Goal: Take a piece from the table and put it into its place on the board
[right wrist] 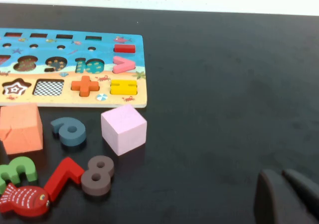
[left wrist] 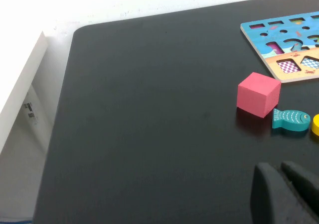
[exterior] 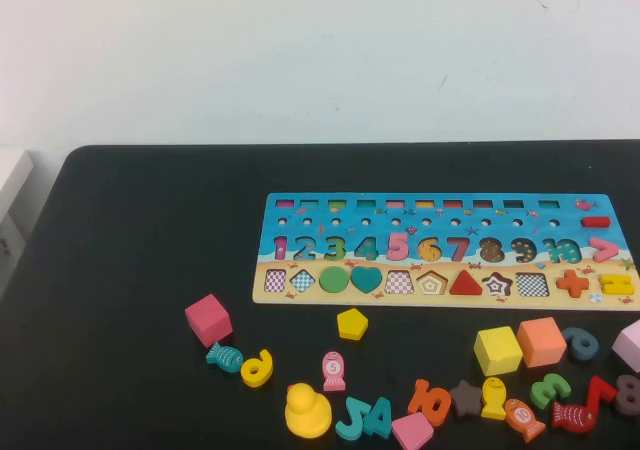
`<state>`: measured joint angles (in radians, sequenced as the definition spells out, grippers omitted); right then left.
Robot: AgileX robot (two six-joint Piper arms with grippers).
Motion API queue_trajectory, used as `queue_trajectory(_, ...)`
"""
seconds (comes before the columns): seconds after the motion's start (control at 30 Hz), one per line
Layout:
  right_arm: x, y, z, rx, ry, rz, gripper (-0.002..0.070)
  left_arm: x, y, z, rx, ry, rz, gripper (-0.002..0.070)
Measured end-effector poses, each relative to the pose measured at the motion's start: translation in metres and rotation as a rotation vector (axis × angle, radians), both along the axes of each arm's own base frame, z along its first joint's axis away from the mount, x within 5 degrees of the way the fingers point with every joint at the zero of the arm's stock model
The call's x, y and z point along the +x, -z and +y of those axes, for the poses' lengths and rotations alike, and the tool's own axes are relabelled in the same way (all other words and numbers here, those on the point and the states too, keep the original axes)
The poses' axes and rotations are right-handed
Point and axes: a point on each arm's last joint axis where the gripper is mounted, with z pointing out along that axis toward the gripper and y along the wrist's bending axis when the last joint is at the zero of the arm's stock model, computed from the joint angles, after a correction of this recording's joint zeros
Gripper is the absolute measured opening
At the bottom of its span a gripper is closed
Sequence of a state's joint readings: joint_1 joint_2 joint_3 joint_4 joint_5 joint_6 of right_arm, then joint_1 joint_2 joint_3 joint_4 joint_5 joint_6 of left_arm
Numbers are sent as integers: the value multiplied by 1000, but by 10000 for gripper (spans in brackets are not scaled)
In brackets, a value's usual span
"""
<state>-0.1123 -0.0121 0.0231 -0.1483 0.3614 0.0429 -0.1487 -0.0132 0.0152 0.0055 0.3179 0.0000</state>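
A: How's the light?

B: Bright and even, from above. The black desk [exterior: 130,260] stays matte, with only a faint sheen in the wrist views.

A: Shadows?

B: Soft, short ones beside the pink cube [left wrist: 257,94] and the lilac cube [right wrist: 123,129].

A: Sharpness?

B: The high view is slightly soft and grainy. The dark fingers [right wrist: 274,199] at each wrist picture's corner are blurred.

My left gripper [left wrist: 285,194] hangs above the black table [left wrist: 149,109], its dark fingers [left wrist: 266,196] pressed together with nothing between them. A pink cube [left wrist: 257,94] stands on the table, with a teal fish [left wrist: 291,120] lying just beside it. Beyond the cube, a corner of the blue-and-sand board [left wrist: 286,45] shows its cut-out slots. White wall borders the table's far edge.
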Motion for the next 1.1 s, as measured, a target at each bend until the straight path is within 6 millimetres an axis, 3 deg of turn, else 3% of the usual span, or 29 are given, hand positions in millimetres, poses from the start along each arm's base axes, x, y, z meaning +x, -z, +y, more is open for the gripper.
queue_trajectory(1.1,0,0,0,0,0,0,19,0,0,0,27,8,-4,-1)
